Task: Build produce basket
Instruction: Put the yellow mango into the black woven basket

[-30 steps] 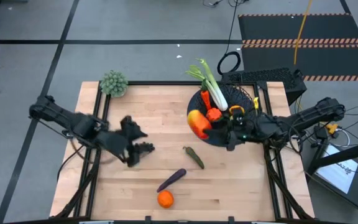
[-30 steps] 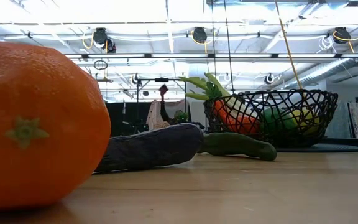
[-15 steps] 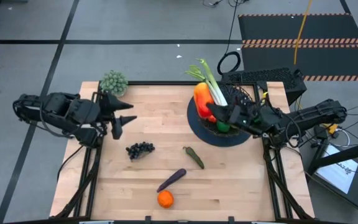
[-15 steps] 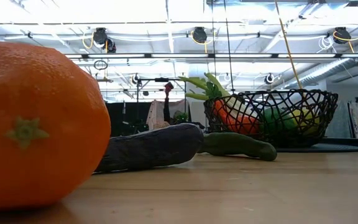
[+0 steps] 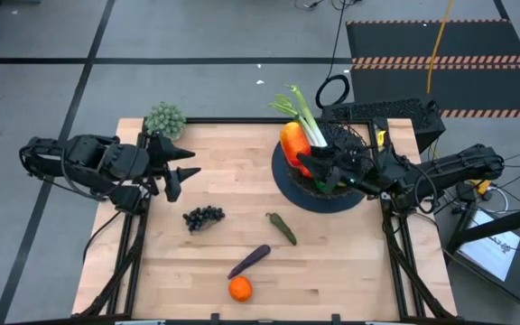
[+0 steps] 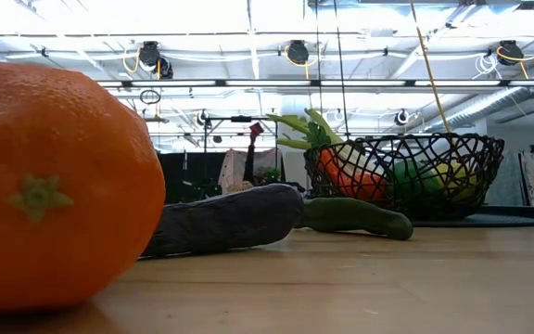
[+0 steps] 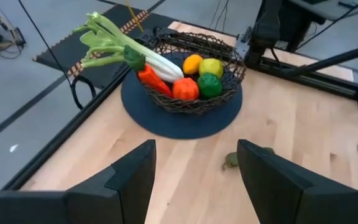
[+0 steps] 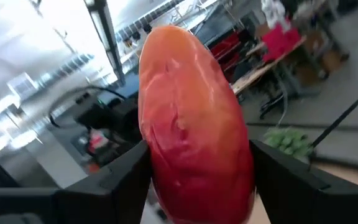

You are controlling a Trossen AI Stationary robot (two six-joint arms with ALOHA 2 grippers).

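Four pieces lie loose: grapes (image 5: 204,217), pickle (image 5: 282,227), eggplant (image 5: 249,261), orange (image 5: 239,289). Right gripper (image 8: 197,162) clamps the mango (image 5: 293,142) over the basket (image 5: 287,185); left gripper (image 5: 177,171) gapes empty.

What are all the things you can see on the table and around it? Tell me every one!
Round black wire-mesh basket: one, black, far right part of the table on a dark round mat.
White-green leek: one, in the basket, leaves sticking out.
Carrot: one, orange, in the basket.
Tomato: one, red-orange, in the basket.
Small orange: one, in the basket.
Lemon: one, yellow, in the basket.
Lime: one, green, in the basket.
Red-yellow mango: one, held above the basket.
Dark grapes: one bunch, left of centre.
Green pickle: one, mid-table.
Purple eggplant: one, near edge.
Big orange: one, near edge.
Bushy clump: one, grey-green, far left corner.
Left gripper: open, empty, left side.
Right gripper: shut on the mango.
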